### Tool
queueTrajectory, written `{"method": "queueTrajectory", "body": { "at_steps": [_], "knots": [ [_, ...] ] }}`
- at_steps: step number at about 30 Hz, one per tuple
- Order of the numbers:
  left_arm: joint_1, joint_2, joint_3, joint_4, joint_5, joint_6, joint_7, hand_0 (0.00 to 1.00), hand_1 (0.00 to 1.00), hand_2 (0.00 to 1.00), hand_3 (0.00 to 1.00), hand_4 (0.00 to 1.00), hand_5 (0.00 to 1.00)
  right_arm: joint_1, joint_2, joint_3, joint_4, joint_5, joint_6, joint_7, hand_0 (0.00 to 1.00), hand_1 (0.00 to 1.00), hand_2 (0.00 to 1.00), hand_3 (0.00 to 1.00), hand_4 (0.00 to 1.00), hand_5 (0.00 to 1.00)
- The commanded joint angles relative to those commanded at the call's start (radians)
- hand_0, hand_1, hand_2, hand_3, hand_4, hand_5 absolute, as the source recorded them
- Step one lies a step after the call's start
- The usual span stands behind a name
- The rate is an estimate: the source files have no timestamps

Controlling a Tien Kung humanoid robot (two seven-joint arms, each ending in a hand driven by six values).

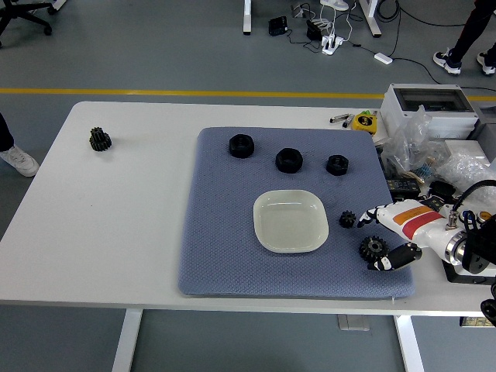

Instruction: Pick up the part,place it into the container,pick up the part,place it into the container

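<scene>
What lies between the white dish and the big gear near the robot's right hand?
In the head view, the small gear lies between the white dish and the big gear. It sits slightly farther back.

Bright even light, soft shadows, sharp
</scene>
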Motion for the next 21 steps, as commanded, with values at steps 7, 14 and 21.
{"method": "queueTrajectory", "body": {
  "at_steps": [7, 14, 21],
  "knots": [
    [0.002, -0.001, -0.001, 0.0, 0.001, 0.0, 0.001, 0.656, 0.672, 0.626, 0.555, 0.598, 0.494, 0.019, 0.01, -0.024, -0.044, 0.021, -0.011, 0.001, 0.571, 0.656, 0.689, 0.66, 0.998, 0.372],
    [0.004, -0.001, -0.005, -0.001, 0.006, 0.0, 0.003, 0.656, 0.674, 0.627, 0.555, 0.598, 0.494, 0.031, 0.019, -0.041, -0.075, 0.043, -0.021, 0.005, 0.566, 0.646, 0.679, 0.622, 0.998, 0.372],
    [0.006, -0.001, -0.01, -0.001, 0.016, -0.001, 0.005, 0.656, 0.674, 0.626, 0.555, 0.598, 0.494, 0.037, 0.023, -0.05, -0.105, 0.071, -0.03, 0.009, 0.543, 0.637, 0.674, 0.597, 0.998, 0.359]
  ]
}}
